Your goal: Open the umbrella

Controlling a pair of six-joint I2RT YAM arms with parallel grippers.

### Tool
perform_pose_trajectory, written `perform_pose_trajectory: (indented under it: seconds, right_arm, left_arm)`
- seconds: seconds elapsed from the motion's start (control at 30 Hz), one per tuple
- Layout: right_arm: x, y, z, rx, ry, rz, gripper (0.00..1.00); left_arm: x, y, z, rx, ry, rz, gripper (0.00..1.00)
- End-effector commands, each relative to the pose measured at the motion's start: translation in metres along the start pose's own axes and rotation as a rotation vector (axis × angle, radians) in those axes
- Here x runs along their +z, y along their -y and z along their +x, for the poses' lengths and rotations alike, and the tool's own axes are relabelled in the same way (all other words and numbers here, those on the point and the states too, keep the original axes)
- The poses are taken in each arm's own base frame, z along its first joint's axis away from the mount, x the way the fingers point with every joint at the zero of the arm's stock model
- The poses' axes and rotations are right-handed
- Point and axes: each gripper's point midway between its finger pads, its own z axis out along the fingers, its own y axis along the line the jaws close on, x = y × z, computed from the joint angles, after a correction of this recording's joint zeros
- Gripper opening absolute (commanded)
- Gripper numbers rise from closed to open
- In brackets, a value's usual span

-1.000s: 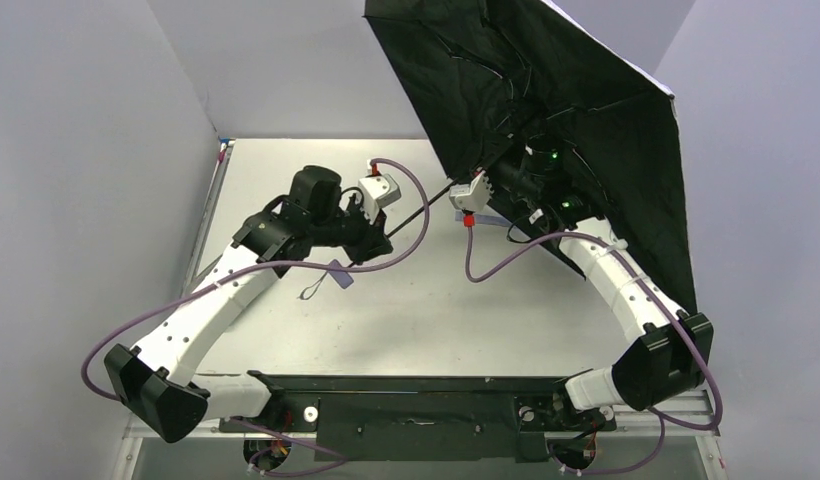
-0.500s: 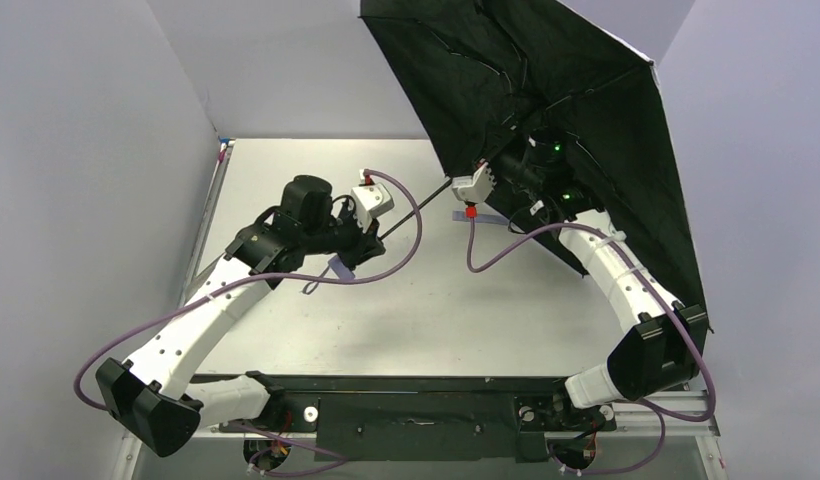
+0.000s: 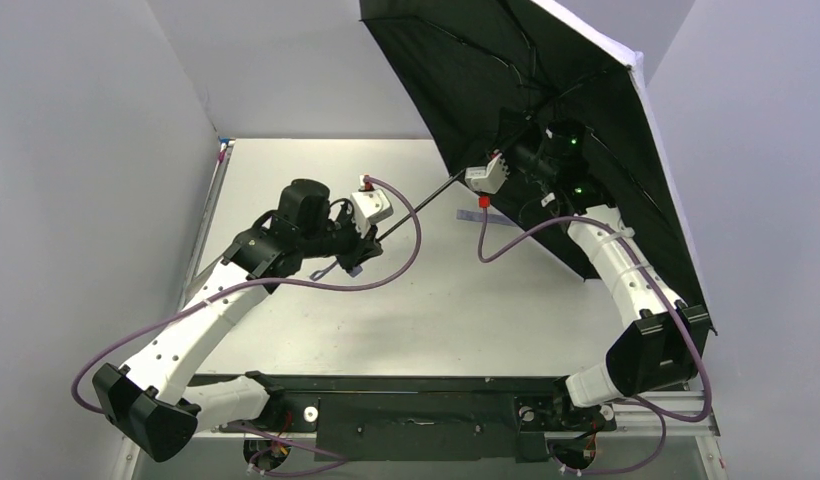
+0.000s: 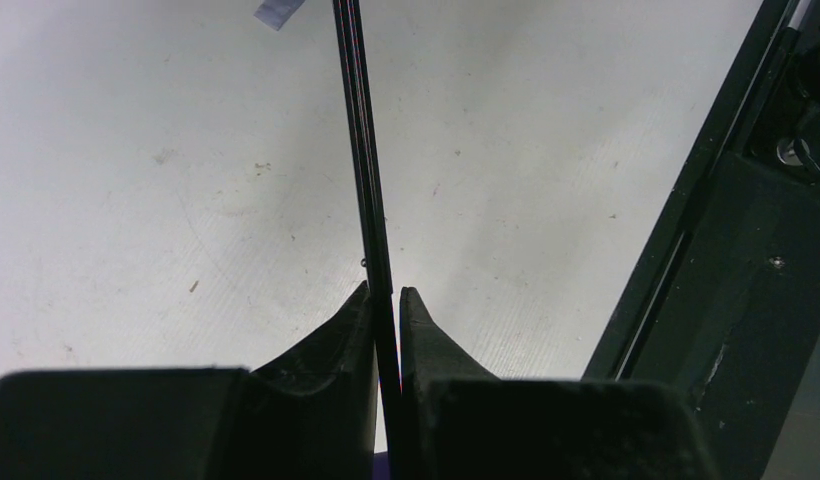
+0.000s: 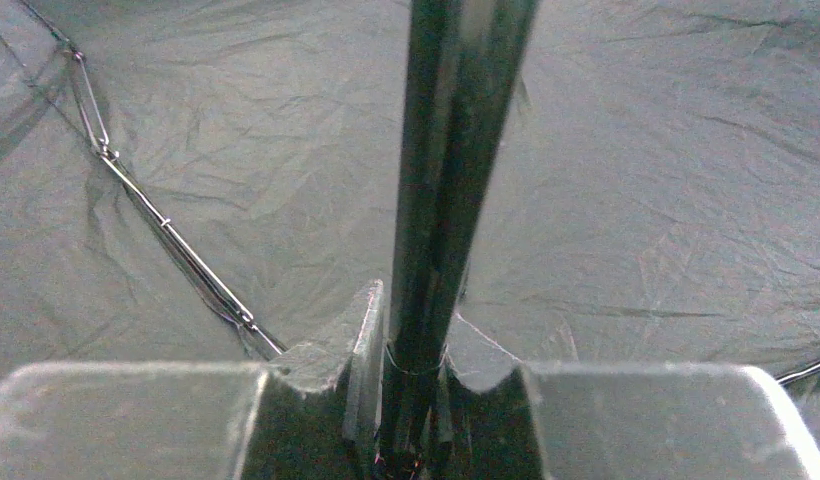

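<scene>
Finishing opening the umbrella [image 3: 546, 90]: clamping its shaft [image 3: 426, 204] in left gripper [image 4: 386, 300] at nine o'clock, right gripper [image 5: 418, 335] at two; next, probably checking the lock.

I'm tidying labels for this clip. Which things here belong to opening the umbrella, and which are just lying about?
Part of the job: open umbrella with black-lined canopy; its thin black shaft; left gripper, shut on the shaft; right gripper, shut on the shaft near the canopy.
Lying about: small pale blue tape scrap on the white table.
</scene>
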Motion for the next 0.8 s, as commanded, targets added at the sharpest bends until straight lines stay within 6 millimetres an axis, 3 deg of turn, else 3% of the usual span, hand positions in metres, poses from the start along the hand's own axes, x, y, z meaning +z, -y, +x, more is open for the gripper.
perform_pose_trajectory:
  seconds: [0.0, 0.3, 0.77]
  right_arm:
    - [-0.102, 0.020, 0.179, -0.068, -0.691, 0.003, 0.11]
    - [-0.115, 0.024, 0.201, -0.098, -0.750, 0.006, 0.11]
    - [-0.135, 0.025, 0.229, -0.133, -0.886, 0.021, 0.15]
  left_arm:
    - [-0.049, 0.047, 0.116, -0.124, -0.462, 0.146, 0.00]
    - [-0.056, 0.041, 0.130, -0.074, -0.556, 0.127, 0.00]
    - [-0.078, 0.031, 0.183, 0.004, -0.794, 0.088, 0.00]
